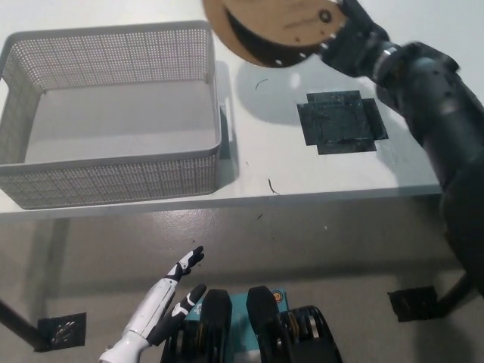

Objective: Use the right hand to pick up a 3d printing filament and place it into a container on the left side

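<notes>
At the far edge, top middle: the filament spool (276,30), a brown cardboard reel with dark filament showing at its rim, is held in the air, tilted, partly cut off by the top edge.
Right hand: the black right hand (354,36) grips the spool at its right side, fingers clamped on it; the black arm runs down along the right edge.
Spool position: above the far part of the surface (265,155), just right of the basket's far right corner, clear of the surface.
Container: the grey mesh basket (113,162) sits on the left part of the surface, rectangular, with nothing visible inside it.
Dark patch: a black square mat (342,121) lies flat on the surface, right of the basket and near of the spool, uncovered.
Stray bits: a short dark strand (271,186) lies near the surface's near edge.
Left hand: the white left hand (178,291) rests low at the near left, below the surface edge, fingers apart and holding nothing.
</notes>
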